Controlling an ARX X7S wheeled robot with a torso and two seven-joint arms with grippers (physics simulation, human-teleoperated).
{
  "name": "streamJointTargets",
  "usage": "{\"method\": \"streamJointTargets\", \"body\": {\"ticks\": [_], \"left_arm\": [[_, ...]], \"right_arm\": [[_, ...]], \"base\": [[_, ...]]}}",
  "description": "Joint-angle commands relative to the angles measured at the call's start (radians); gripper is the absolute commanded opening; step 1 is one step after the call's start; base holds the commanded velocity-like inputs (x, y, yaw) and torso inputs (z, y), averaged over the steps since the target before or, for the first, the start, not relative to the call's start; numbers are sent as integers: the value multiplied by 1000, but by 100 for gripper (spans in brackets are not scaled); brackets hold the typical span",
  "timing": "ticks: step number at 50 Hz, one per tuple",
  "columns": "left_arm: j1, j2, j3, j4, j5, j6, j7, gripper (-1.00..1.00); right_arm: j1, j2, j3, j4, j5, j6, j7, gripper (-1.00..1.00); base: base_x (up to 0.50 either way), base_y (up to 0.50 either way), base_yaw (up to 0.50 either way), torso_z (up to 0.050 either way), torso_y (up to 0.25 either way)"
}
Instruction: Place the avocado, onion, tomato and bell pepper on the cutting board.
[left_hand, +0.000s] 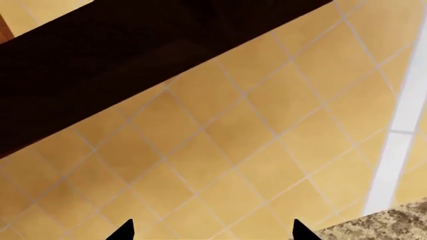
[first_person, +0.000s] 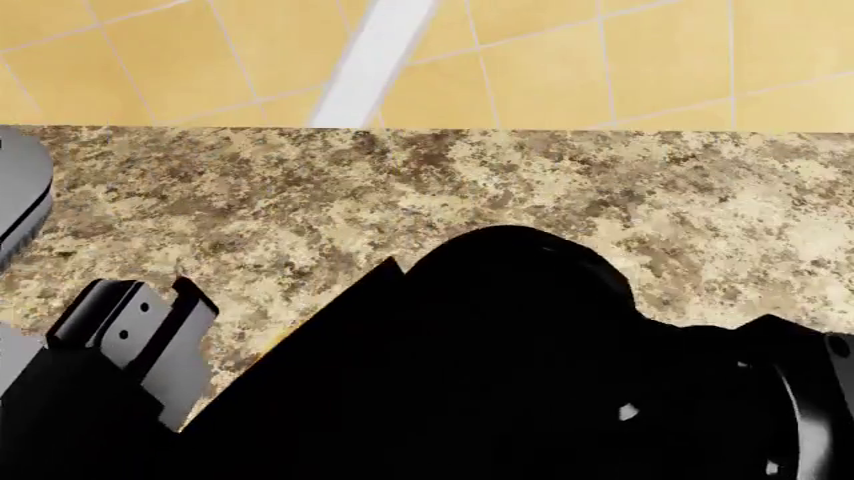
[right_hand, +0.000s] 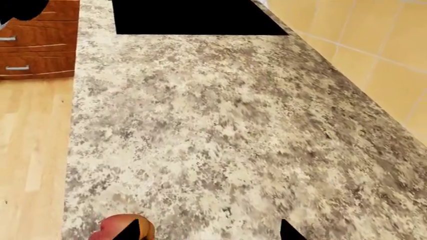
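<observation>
A pale pinkish-red rounded fruit, seemingly the bell pepper (right_hand: 119, 221), lies on the speckled granite counter (right_hand: 213, 125) near its front edge. It is partly behind one fingertip of my right gripper (right_hand: 210, 231). That gripper is open and empty, low over the counter, with the pepper at one side and not between the fingertips. My left gripper (left_hand: 212, 232) is open and empty, facing the yellow tiled wall (left_hand: 267, 125). The avocado, onion and tomato are out of view; a small yellow edge of the cutting board shows beside my black arm.
A black cooktop (right_hand: 193, 17) is set into the counter's far end. Wooden drawers (right_hand: 37, 45) and a wood floor (right_hand: 30, 150) lie beyond its edge. A dark band (left_hand: 133, 50) crosses the wall. My black arms (first_person: 507, 380) hide the near counter. A grey object (first_person: 16, 195) is at the far left.
</observation>
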Motion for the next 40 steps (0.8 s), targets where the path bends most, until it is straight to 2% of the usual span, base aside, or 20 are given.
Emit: {"method": "streamJointTargets", "body": {"ticks": [1, 18, 40], "left_arm": [[-3, 11, -14, -2, 31, 13, 38, 100], [15, -15, -19, 8, 23, 31, 31, 100], [34, -38, -21, 13, 18, 50, 23, 100]], "right_arm": [[-33, -125, -30, 14, -55, 7, -65, 100], [-83, -215, -93, 48, -133, 3, -140, 100], [-144, -257, -196, 77, -253, -15, -263, 100]], "base": [[0, 0, 0, 0, 0], [0, 0, 0, 0, 0], [0, 0, 0, 0, 0]]}}
